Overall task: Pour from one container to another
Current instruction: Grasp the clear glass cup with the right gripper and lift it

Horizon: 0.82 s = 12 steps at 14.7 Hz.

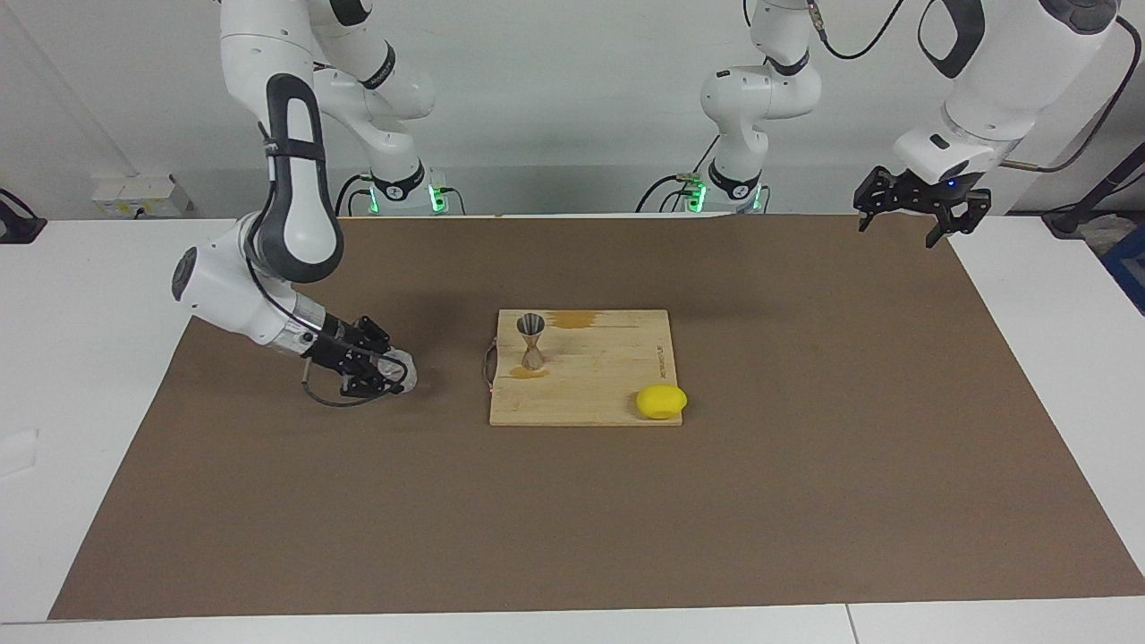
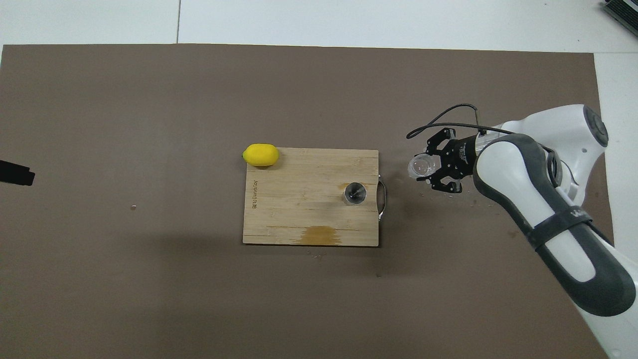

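The clear glass cup (image 1: 399, 369) is held a little above the brown mat, toward the right arm's end of the table, beside the wooden board. My right gripper (image 1: 383, 367) reaches in low from the side, its fingers on both sides of the cup and closed on it; the cup (image 2: 420, 166) and the right gripper (image 2: 432, 167) also show in the overhead view. The metal jigger (image 1: 531, 341) stands upright on the board (image 1: 608, 394), near the board's end closest to the cup; it shows from above in the overhead view (image 2: 355, 193). My left gripper (image 1: 921, 213) waits open and empty, raised over the mat's corner.
A yellow lemon (image 1: 661, 401) lies at the board's corner farthest from the robots, toward the left arm's end. Wet amber stains mark the board near the jigger's foot and along its edge nearest the robots (image 2: 319, 235). The board has a metal handle (image 2: 383, 199) facing the cup.
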Motion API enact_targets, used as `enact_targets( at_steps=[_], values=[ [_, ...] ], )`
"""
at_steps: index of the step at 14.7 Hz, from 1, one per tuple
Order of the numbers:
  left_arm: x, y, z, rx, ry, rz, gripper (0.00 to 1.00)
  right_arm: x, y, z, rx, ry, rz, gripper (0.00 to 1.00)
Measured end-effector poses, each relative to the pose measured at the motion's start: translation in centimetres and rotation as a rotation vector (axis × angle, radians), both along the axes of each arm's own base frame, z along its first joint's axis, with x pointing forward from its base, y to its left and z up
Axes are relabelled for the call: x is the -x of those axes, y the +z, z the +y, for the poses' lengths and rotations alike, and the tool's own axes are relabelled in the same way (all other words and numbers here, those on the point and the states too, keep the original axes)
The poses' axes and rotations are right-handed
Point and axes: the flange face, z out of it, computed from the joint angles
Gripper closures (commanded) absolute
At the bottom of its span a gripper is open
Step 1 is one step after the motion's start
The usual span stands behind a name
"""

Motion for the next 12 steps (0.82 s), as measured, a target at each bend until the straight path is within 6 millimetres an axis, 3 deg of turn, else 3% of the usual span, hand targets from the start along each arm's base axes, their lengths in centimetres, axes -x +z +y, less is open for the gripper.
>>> enact_targets(
  at_steps=[6,12],
  values=[
    [0.1,-0.6,-0.2,-0.001,0.082,0.010,0.00,-0.7,3.4,5.7,0.107,0.072,-0.048,1.00],
    [-0.5,-0.3,-0.1,0.001,0.084,-0.041,0.00,0.2,6.5,12.8,0.249,0.129,-0.070,1.00]
  ],
)
